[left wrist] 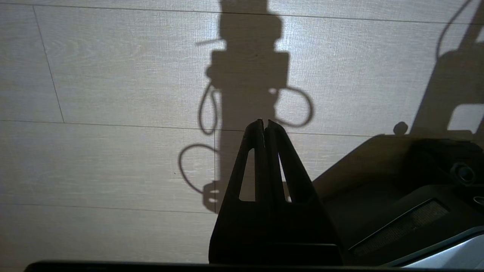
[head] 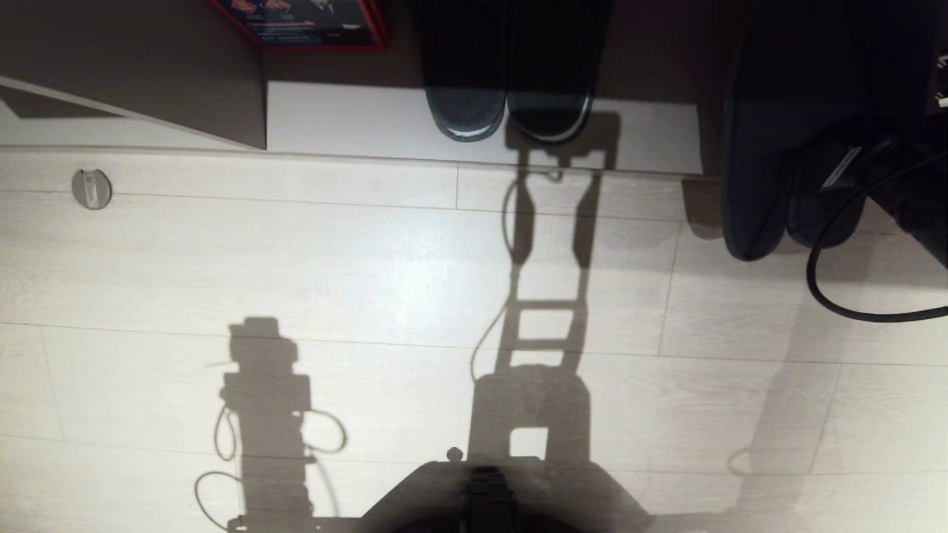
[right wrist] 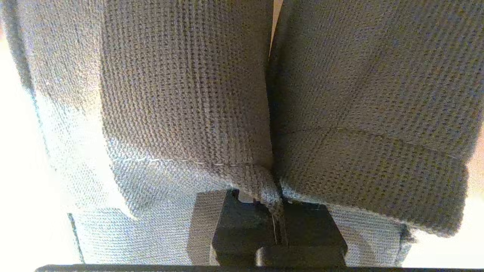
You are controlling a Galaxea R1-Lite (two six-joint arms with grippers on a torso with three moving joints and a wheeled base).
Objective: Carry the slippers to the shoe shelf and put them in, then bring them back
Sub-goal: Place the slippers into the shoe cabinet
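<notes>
The slippers [head: 755, 148] hang at the far right of the head view, dark and side by side, heels toward the floor, in front of the shoe shelf's right end. My right gripper [head: 826, 181] is shut on them. In the right wrist view its jaws [right wrist: 276, 200] pinch the inner edges of the two grey knit straps [right wrist: 181, 94] together. The shoe shelf [head: 348, 118] runs along the top, with a pale floor panel and a dark upright panel [head: 185, 89] on its left. My left gripper [left wrist: 264, 122] is shut and empty, parked above bare floor.
A second dark slipper pair [head: 511, 96] sits in the shelf at top centre, heels sticking out. A red-edged box [head: 304, 22] lies further left inside. A round floor socket [head: 92, 189] is at the left. A black cable [head: 837, 296] loops under the right arm.
</notes>
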